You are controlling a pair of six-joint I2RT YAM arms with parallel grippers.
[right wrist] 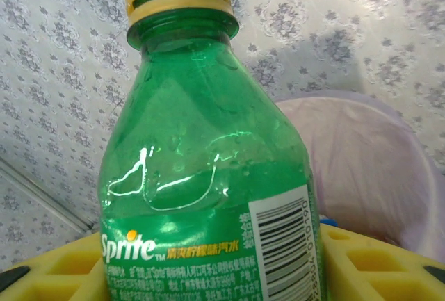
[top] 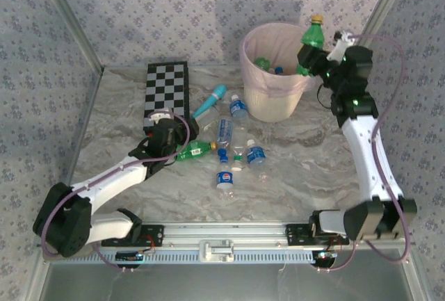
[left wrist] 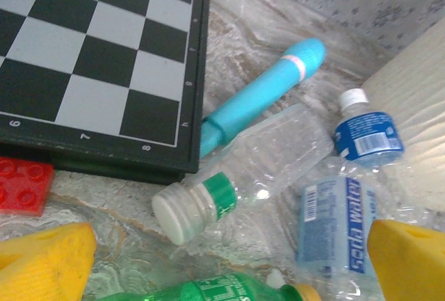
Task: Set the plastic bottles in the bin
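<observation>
Three green bottles [top: 313, 35] with yellow caps can be counted, one of them inside the one cream bin [top: 278, 103], plus at least five clear bottles [top: 224, 131], one checkerboard [top: 165, 92], one teal wand [top: 211, 101] and one red toy brick [left wrist: 24, 186].

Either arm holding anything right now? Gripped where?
Right gripper holds a green Sprite bottle upright by its lower body, fingers on either side of the label. Left gripper is open, holding nothing.
</observation>
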